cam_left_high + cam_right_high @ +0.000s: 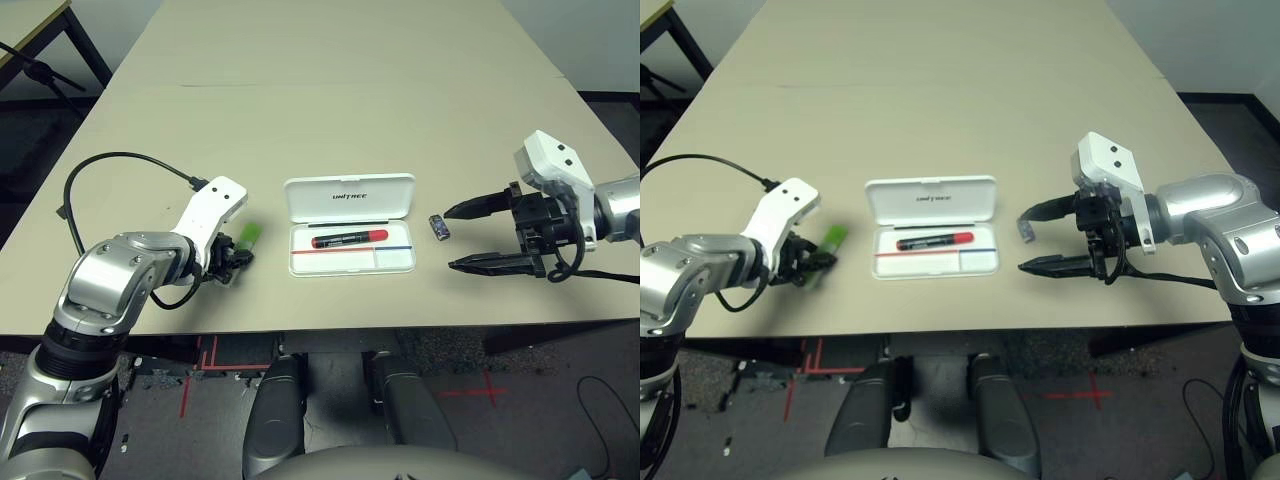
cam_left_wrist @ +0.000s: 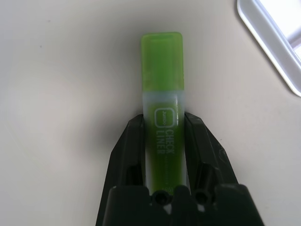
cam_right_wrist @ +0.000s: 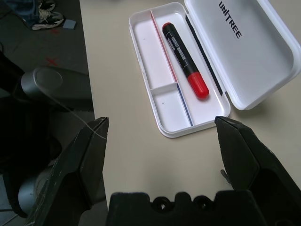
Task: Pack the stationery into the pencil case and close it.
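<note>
I see the pencil case (image 1: 350,224) lying open at the centre of the frame on the beige surface (image 1: 330,90), lid flat behind the tray. The red marker (image 1: 349,238) lies inside the tray's long compartment, red cap toward frame right. My left tool (image 2: 164,123), at lower left of the head view, has its fingers (image 2: 133,141) clamped on both sides of the green highlighter (image 2: 162,99), which sits well left of the case; its cap end sticks out past the fingertips. My right tool (image 1: 470,237), at the right of the frame, is spread wide, holding nothing, fingers pointing toward the case. The small dark block (image 1: 439,227) rests on the surface just right of the case, near the upper right-tool finger.
</note>
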